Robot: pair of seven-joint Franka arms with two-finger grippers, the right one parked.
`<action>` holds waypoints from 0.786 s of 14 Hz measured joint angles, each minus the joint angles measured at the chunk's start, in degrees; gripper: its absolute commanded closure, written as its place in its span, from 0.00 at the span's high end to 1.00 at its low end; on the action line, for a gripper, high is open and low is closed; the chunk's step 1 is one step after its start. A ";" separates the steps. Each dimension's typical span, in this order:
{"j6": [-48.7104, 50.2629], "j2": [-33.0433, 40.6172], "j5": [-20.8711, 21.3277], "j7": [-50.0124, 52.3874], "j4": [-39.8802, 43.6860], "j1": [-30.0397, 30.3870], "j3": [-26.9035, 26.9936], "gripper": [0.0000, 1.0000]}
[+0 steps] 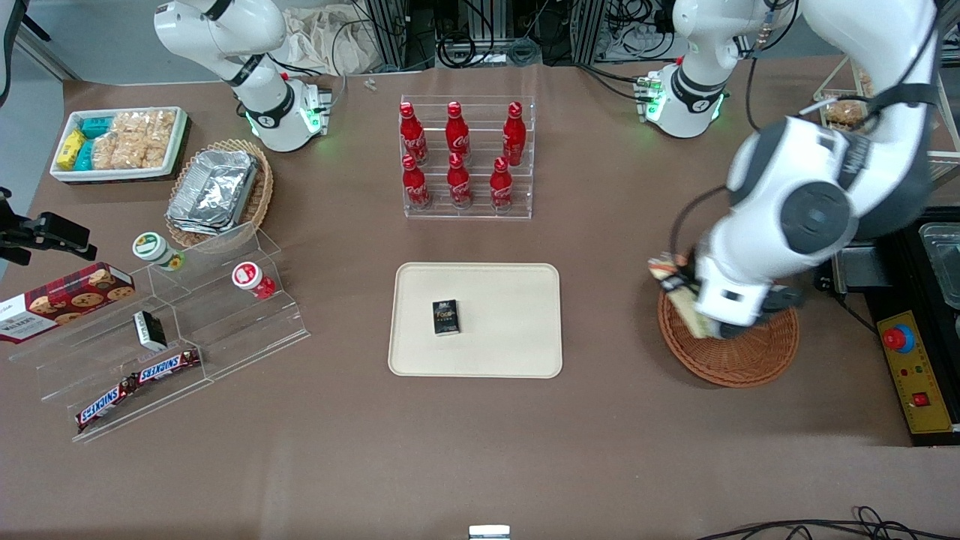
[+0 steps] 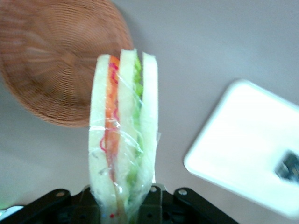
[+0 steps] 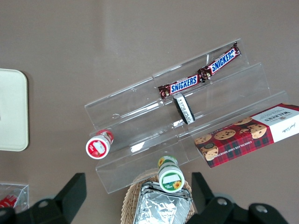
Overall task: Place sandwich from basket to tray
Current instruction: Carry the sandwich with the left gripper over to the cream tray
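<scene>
The sandwich (image 2: 123,135), wrapped in clear film, is held upright in the gripper (image 2: 122,205), whose fingers are clamped on its lower end; three pale bread slices with orange-red and green filling between them can be made out in the left wrist view. In the front view the gripper (image 1: 694,307) is seen above the rim of the basket (image 1: 739,352) on the side facing the tray (image 1: 510,345), and part of the sandwich (image 1: 664,268) shows just beside the arm's wrist, raised clear of the wicker. No contents can be made out in the part of the basket (image 2: 56,60) seen from the wrist, and the sandwich is not touching it. The tray (image 2: 243,154) lies near the basket but apart from it, toward the middle of the table, and a small black box (image 1: 445,316) rests on it. Farther from the front camera than the tray, a clear rack of red bottles (image 1: 465,154) stands. Toward the parked arm's end of the table are found a clear stepped stand (image 1: 172,330) with chocolate bars (image 1: 139,384), a tan basket of foil containers (image 1: 217,191), a white bin of snack packets (image 1: 120,142) and a red cookie box (image 1: 64,296).
</scene>
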State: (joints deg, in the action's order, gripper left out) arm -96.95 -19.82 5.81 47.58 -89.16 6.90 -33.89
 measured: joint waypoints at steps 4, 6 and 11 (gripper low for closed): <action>-8.70 -10.01 4.47 -2.95 0.16 -9.07 -2.51 0.00; -13.12 -16.70 7.22 -2.95 0.85 -12.27 -2.41 0.00; -19.37 -24.97 9.68 -3.82 2.84 -12.77 -2.06 0.00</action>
State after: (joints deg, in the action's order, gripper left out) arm -116.32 -44.79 15.49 43.76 -86.32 -5.87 -35.94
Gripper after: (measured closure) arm 0.797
